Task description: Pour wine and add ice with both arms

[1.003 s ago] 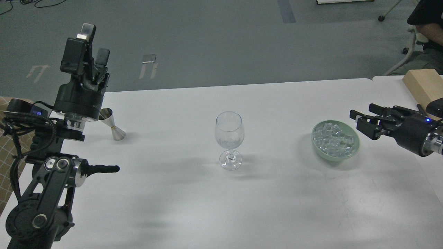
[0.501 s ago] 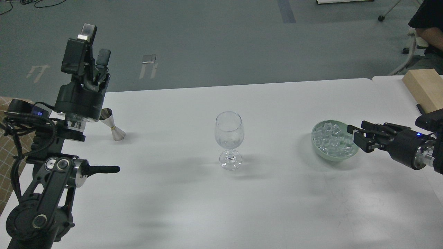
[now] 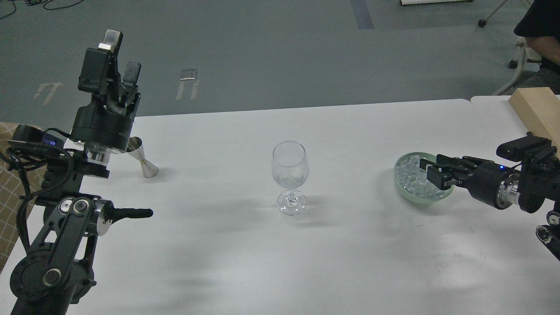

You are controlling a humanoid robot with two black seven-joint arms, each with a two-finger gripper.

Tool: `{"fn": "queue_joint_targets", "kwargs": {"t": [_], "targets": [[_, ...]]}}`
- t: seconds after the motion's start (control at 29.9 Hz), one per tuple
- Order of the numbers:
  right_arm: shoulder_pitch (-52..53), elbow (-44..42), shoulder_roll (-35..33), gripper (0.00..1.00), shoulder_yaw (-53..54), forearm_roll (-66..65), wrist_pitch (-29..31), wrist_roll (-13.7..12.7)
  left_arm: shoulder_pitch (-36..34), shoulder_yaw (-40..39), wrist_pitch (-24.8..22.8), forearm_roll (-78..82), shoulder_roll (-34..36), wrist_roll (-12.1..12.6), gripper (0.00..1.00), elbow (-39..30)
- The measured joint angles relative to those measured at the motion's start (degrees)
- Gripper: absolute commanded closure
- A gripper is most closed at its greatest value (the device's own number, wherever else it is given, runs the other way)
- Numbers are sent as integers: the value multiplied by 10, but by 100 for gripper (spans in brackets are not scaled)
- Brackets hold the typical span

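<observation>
A clear stemmed wine glass (image 3: 289,175) stands upright at the middle of the white table (image 3: 306,253). A pale green bowl (image 3: 404,191) at the right holds many small clear ice cubes (image 3: 409,174). My right gripper (image 3: 431,172) reaches in from the right, open, its fingers over the bowl's right half just above the ice. My left gripper (image 3: 116,57) is raised at the far left, pointing up, its fingers apart and empty. A steel jigger (image 3: 143,158) stands upright on the table just right of my left wrist.
A wooden block (image 3: 536,111) lies at the table's far right edge. A seated person (image 3: 540,30) is beyond the right corner. The left arm's elbow (image 3: 78,214) sticks out over the table's left front.
My right gripper has moved left and down, from beside the bowl to over its right half above the ice. The left arm has barely moved.
</observation>
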Motion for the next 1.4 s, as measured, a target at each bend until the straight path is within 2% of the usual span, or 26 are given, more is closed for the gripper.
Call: {"fn": "queue_joint_targets", "kwargs": {"t": [0.23, 0.6, 0.94, 1.24, 1.4], "targets": [[11, -14, 0, 51, -7, 0, 0, 0, -13, 16, -1, 0, 9, -11, 2, 29], [11, -16, 4, 51, -8, 0, -1, 0, -31, 32, 5, 7, 20, -11, 2, 47], [8, -14, 6, 51, -8, 0, -1, 0, -32, 36, -9, -113, -14, -11, 2, 43], [8, -15, 2, 51, -7, 0, -1, 0, -28, 38, -49, -125, -7, -12, 2, 43], [10, -16, 2, 51, -7, 0, -1, 0, -28, 31, -110, -135, -6, -19, 2, 46]]}}
